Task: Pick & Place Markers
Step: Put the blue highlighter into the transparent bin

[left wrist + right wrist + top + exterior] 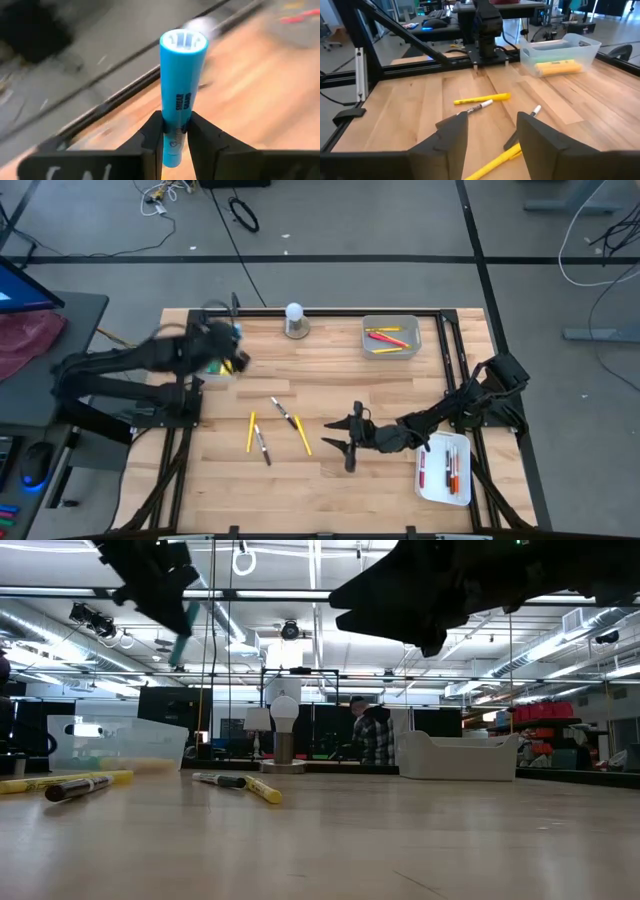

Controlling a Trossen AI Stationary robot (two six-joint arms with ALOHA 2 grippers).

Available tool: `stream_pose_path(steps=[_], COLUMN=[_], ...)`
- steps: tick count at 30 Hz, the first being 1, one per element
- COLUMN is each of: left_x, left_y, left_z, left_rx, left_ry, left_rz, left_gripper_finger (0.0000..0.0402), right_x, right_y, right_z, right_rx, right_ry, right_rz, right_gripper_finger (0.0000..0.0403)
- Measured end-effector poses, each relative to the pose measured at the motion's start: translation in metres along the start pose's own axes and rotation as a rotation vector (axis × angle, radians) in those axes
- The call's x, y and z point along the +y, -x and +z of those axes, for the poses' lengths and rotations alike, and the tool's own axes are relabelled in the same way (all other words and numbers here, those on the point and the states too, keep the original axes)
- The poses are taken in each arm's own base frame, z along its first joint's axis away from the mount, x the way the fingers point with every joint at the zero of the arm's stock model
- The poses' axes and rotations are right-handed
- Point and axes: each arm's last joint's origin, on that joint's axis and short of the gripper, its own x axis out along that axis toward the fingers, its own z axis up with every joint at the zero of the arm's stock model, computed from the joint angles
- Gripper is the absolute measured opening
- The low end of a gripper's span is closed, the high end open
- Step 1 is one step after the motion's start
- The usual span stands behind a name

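— Wooden tabletop [330,480], seen from above: what is lying on it?

— Four markers [275,425] are lying mid-table. The right gripper [490,137] is hovering just to the right of them, fingers apart, gripping nothing.

— And the left gripper [175,135]?

— Raised near the clear tray [560,52], it is pinching a light blue marker [181,95].

Pale wood table [330,470], smooth, visible grain. Glossy light blue plastic marker [181,95]. Matt black fingers [451,137]. Clear plastic tray [560,54]. Glossy yellow plastic marker [482,98].
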Motion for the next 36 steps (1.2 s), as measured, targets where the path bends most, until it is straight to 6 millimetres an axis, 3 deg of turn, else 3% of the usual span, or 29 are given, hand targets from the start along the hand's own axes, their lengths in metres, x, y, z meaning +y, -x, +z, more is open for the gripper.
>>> stream_pose_path(steps=[3,7,12,23,27,36], left_x=[0.023,0.047,0.069,0.076,0.077,0.076], left_y=[-0.012,-0.036,-0.071,-0.129,-0.138,-0.141], left_z=[0.008,0.003,-0.017,-0.059,-0.071,-0.075], left_rx=[0.122,0.250,0.401,0.557,0.618,0.621], left_ry=[0.062,0.126,0.167,0.223,0.224,0.233], left_rz=[0.053,0.065,0.154,0.150,0.160,0.172], left_gripper_finger=[0.0069,0.0069,0.0070,0.0079,0.0082,0.0086], right_x=[-0.001,-0.001,0.000,0.000,0.000,0.000], right_y=[-0.001,0.000,0.000,0.000,0.000,0.000], right_z=[0.000,0.000,0.000,-0.001,-0.001,-0.001], right_rx=[-0.001,-0.001,0.005,0.011,0.011,0.013], right_ry=[-0.001,-0.002,-0.024,-0.022,-0.022,-0.021], right_rz=[-0.003,-0.002,0.014,0.026,0.026,0.025], right_gripper_finger=[0.0167,0.0164,0.0164,0.0164,0.0164,0.0164])
